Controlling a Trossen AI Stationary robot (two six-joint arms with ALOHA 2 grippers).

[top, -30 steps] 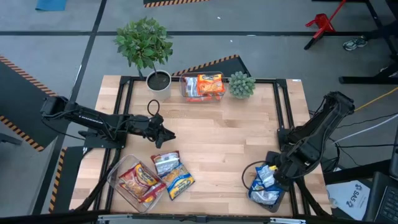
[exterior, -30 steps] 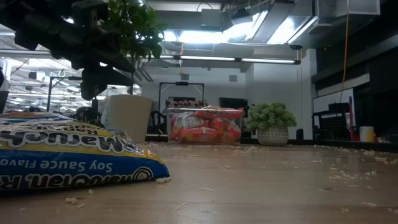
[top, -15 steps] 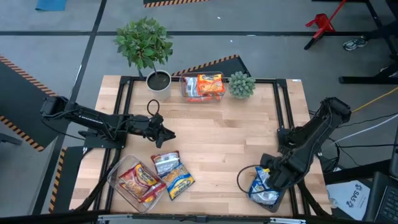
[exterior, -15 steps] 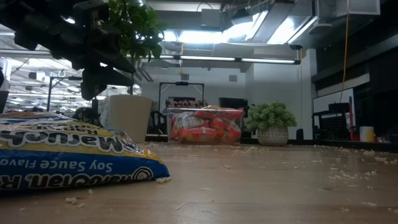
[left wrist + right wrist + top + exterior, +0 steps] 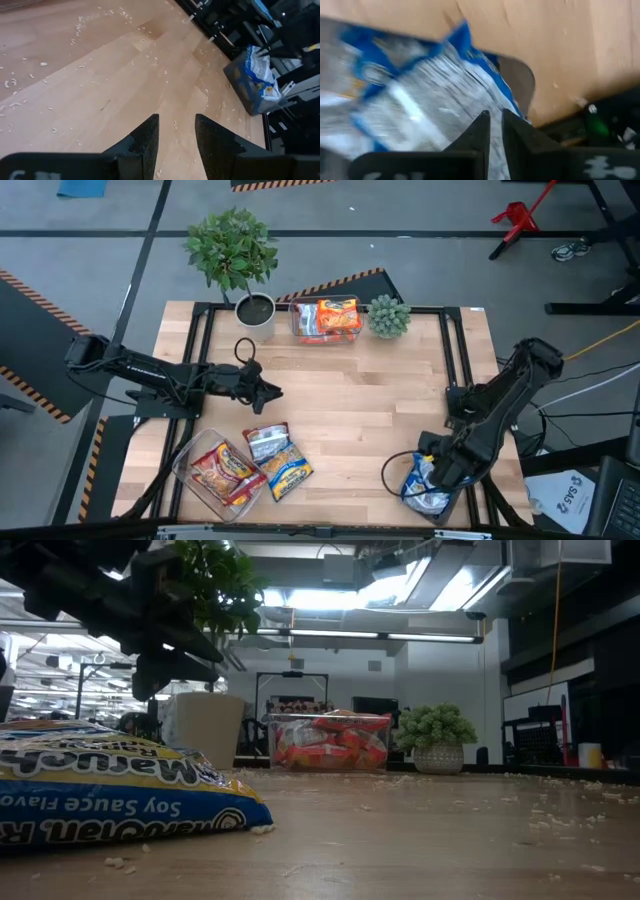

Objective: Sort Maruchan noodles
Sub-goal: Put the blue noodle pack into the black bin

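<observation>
At the near right corner of the table [image 5: 380, 410], the right hand [image 5: 432, 472] is lowered over a clear tub [image 5: 432, 502] holding blue-and-white noodle packets [image 5: 424, 476]. Right wrist view: its two fingers [image 5: 481, 131] are nearly pressed together, only a thin slit between them, tips on a blue-and-white packet [image 5: 420, 100], which appears pinched between them.

Left hand [image 5: 272, 391] hangs over the middle-left of the table, well apart from all packets. Left wrist view: fingers [image 5: 145, 141] spread with a clear gap, bare wood and crumbs [image 5: 80, 22] beneath, nothing held.

Near left: a clear tub [image 5: 185, 473] with red/orange packets [image 5: 222, 468]. Just beside it on the bare table lie two loose packets, a grey-and-orange one [image 5: 267, 443] overlapping a blue-and-yellow one [image 5: 289, 473]. Low view shows a blue soy-sauce-flavour packet [image 5: 110, 795] lying flat close to the camera.

Far edge, centre: a third clear tub [image 5: 300, 320] containing an orange packet [image 5: 338, 316], standing between a white pot with a leafy plant [image 5: 231, 248] and a small green plant [image 5: 388, 316].
</observation>
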